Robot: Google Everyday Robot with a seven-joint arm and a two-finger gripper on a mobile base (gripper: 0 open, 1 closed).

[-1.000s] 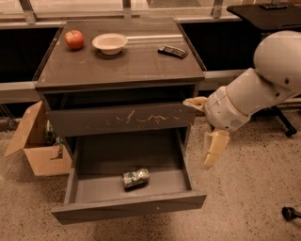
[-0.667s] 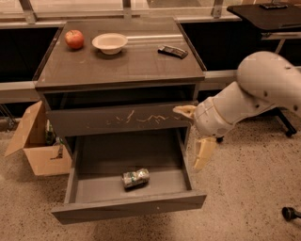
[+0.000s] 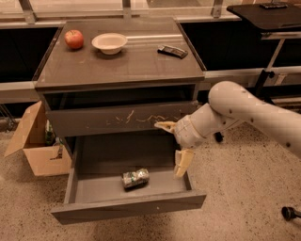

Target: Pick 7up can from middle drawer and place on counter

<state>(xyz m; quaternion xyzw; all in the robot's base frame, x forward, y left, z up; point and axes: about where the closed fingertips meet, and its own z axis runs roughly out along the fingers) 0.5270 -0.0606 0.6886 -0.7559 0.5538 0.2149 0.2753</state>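
Observation:
The 7up can (image 3: pixel 135 178), dented, silvery with a green and white label, lies on its side on the floor of the open middle drawer (image 3: pixel 89 189). My gripper (image 3: pixel 174 143) hangs over the drawer's right part, up and to the right of the can and not touching it. Its two pale fingers are spread wide, one (image 3: pixel 165 125) by the scratched drawer front, one (image 3: pixel 183 162) pointing down toward the drawer floor. It holds nothing. The counter (image 3: pixel 127 61) is the grey-brown top of the cabinet.
On the counter stand a red apple (image 3: pixel 74 39), a white bowl (image 3: pixel 109 43) and a small dark device (image 3: pixel 172 51). The drawer front with pale scratches (image 3: pixel 117 121) sits above the open drawer. A cardboard box (image 3: pixel 40 143) is at the left. A black table (image 3: pixel 263 12) is at the back right.
My arm and gripper have moved left, from beside the cabinet's right edge to over the right part of the open drawer. The can has not moved.

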